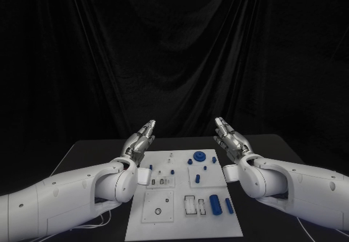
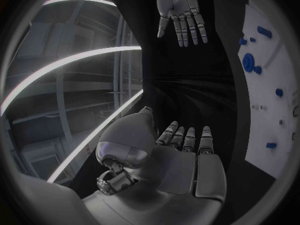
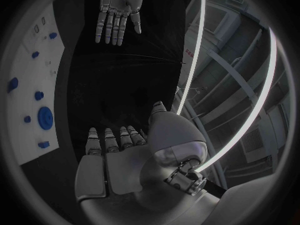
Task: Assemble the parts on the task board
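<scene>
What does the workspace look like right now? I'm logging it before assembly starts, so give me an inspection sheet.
Surface: black table, task board lying at its middle.
Job's things: blue parts lying on the board, none held.
Clutter: nothing seen.
Hands: left hand and right hand raised on either side of the board, fingers straight, holding nothing.
Cables: thin cables under the left arm.
Surroundings: black curtain behind.
</scene>
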### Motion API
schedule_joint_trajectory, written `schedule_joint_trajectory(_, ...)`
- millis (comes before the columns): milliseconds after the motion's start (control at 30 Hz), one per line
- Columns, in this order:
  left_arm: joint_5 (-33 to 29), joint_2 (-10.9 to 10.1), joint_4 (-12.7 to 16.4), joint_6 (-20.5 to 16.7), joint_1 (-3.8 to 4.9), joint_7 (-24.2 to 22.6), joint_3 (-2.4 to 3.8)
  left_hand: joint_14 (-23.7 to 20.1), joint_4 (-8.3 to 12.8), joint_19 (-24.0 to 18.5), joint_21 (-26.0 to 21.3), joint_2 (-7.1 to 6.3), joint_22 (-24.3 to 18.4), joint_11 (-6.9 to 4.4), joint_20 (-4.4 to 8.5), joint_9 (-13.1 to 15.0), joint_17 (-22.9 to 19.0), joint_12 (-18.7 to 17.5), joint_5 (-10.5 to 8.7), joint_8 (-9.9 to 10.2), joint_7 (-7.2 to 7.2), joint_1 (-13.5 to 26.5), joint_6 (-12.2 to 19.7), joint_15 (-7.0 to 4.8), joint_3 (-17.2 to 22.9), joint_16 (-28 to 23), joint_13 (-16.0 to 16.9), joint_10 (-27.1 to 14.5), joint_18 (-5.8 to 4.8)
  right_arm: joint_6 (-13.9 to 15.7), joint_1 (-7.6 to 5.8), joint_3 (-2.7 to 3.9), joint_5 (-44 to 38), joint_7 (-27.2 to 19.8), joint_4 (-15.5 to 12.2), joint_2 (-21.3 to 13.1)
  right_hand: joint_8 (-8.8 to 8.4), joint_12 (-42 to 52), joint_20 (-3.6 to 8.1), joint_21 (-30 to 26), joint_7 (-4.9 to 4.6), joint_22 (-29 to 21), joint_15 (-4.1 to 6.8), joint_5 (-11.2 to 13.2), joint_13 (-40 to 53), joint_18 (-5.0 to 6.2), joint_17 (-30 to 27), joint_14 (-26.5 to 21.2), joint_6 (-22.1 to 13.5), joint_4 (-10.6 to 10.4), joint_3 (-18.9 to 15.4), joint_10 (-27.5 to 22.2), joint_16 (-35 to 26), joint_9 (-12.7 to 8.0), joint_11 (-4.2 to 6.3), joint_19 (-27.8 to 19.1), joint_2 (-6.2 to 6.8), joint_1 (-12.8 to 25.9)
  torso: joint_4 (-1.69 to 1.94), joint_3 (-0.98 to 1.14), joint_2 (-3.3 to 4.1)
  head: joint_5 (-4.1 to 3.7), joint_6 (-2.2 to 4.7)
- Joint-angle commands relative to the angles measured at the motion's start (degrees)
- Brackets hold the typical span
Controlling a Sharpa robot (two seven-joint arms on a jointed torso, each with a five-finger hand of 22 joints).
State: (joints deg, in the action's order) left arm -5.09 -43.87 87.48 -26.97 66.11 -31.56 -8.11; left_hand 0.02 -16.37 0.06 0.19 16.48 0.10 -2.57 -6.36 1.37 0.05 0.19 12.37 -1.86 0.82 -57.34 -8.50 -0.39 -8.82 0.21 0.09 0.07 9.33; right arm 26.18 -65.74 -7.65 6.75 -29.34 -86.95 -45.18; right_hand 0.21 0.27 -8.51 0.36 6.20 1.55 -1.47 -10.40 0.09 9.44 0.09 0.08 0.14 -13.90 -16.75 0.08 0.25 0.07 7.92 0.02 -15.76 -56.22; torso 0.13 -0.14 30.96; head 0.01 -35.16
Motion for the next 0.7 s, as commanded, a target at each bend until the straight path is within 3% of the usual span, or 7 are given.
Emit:
schedule_joint_trajectory(33,-4.2,0.3,-0.5,14.5,1.35,-4.9,-1.17,0.0,-0.5,-0.1,-0.2,0.35,-0.1,2.19,-0.60,0.5,-0.1,0.1,3.09,-1.3,-2.06,-3.8,-3.8,1.05,0.9,-0.2,0.2,0.9,0.93,-14.7,-1.33,-1.24,5.8,2.2,0.7,-0.2,-0.03,-0.3,-0.03,-0.4,-0.81,-1.5,0.29,-0.1,-0.1,0.73,-0.1,-0.1,0.1,0.2,-0.1,-0.1,-0.2,0.0,-0.77,0.0,-0.01,-0.6,0.00,-0.01,0.00,-0.01,0.00)
schedule_joint_trajectory(233,-6.1,0.6,-1.1,21.4,2.93,-6.5,-3.18,0.0,-0.5,0.3,0.3,0.38,0.3,2.78,-1.17,0.5,-0.1,0.2,3.89,-1.2,-2.48,-5.0,-4.4,1.88,0.8,-0.2,0.3,1.4,0.73,-25.1,-3.53,-4.10,9.8,3.3,1.9,-0.5,0.12,-0.3,-0.86,-0.4,-1.47,-1.5,-1.81,-1.1,-0.1,0.70,-0.1,-0.1,0.3,0.9,0.3,-0.1,-0.2,0.1,-3.02,0.0,-0.47,-1.6,0.00,-0.01,0.00,-0.01,0.00)
schedule_joint_trajectory(300,-6.5,0.6,-1.3,22.8,3.26,-6.8,-3.59,0.0,-0.5,0.3,0.3,0.41,0.3,2.81,-1.23,0.4,-0.1,0.2,3.92,-1.1,-2.42,-5.1,-4.1,1.85,0.8,-0.2,0.2,1.3,0.75,-27.9,-4.13,-4.88,10.9,3.6,2.2,-0.6,0.09,-0.3,-1.46,-0.4,-0.08,-1.5,-2.79,-1.0,-0.1,0.50,-0.1,-0.1,0.2,0.9,0.3,-0.1,-0.2,0.1,-4.08,0.0,-0.40,-1.7,0.00,-0.01,0.00,-0.01,0.00)
schedule_joint_trajectory(467,-6.8,0.7,-1.4,24.0,3.54,-7.1,-3.96,0.0,-0.5,0.4,0.3,0.51,0.3,2.64,-1.43,0.4,-0.1,0.1,4.47,-1.0,-2.16,-5.2,-3.9,2.13,1.2,-0.2,0.2,1.2,0.75,-32.4,-5.09,-6.12,12.7,4.0,2.7,-0.7,0.26,-0.3,-1.45,-0.4,-0.75,-1.5,-2.88,-0.9,-0.1,0.40,-0.1,-0.1,0.5,0.9,0.2,-0.1,-0.2,0.2,-4.33,0.0,-0.42,-1.7,0.00,-0.01,0.00,-0.01,0.00)
schedule_joint_trajectory(633,-6.8,0.7,-1.4,24.0,3.54,-7.1,-3.96,0.0,-0.5,0.8,0.7,0.46,0.7,3.05,-2.36,0.5,-0.1,0.2,6.05,-1.0,-2.45,-5.9,-4.5,3.06,2.1,-0.2,0.3,1.4,0.75,-33.9,-5.41,-6.54,13.3,4.2,2.9,-0.7,0.49,-0.3,-1.36,-0.4,-1.42,-1.5,-2.88,-1.4,-0.1,0.30,-0.1,-0.1,0.8,1.3,0.5,-0.1,-0.2,0.3,-4.94,0.0,-0.56,-2.2,0.00,-0.01,0.00,-0.01,0.00)
schedule_joint_trajectory(667,2.5,-0.9,-5.8,33.1,3.34,-12.6,-3.95,0.0,-0.5,0.9,0.8,0.45,0.7,3.07,-2.50,0.5,-0.1,0.2,6.33,-1.0,-2.50,-6.1,-4.7,3.15,2.3,-0.2,0.3,1.5,0.78,-43.9,-6.45,-6.54,7.6,4.0,5.9,-2.5,0.53,-0.3,-1.42,-0.4,-1.45,-1.5,-2.94,-1.5,-0.1,0.30,-0.1,-0.1,0.8,1.4,0.6,-0.1,-0.2,0.3,-5.19,0.0,-0.55,-2.3,0.11,0.10,2.09,1.34,-4.09)
schedule_joint_trajectory(700,2.5,-1.2,-5.6,33.0,3.33,-12.5,-3.95,0.0,-0.5,1.5,1.3,0.42,1.0,3.21,-3.11,0.5,-0.1,0.3,7.34,-1.0,-2.62,-6.6,-5.0,3.82,2.6,-0.2,0.4,1.9,0.80,-44.2,-6.60,-6.54,7.6,4.3,5.8,-2.6,0.69,-0.3,-1.72,-0.4,-1.70,-1.5,-3.19,-1.5,-0.1,0.36,-0.1,-0.1,1.0,1.5,0.6,-0.1,-0.2,0.4,-5.66,0.0,-0.52,-2.4,0.18,0.07,2.13,1.28,-4.23)
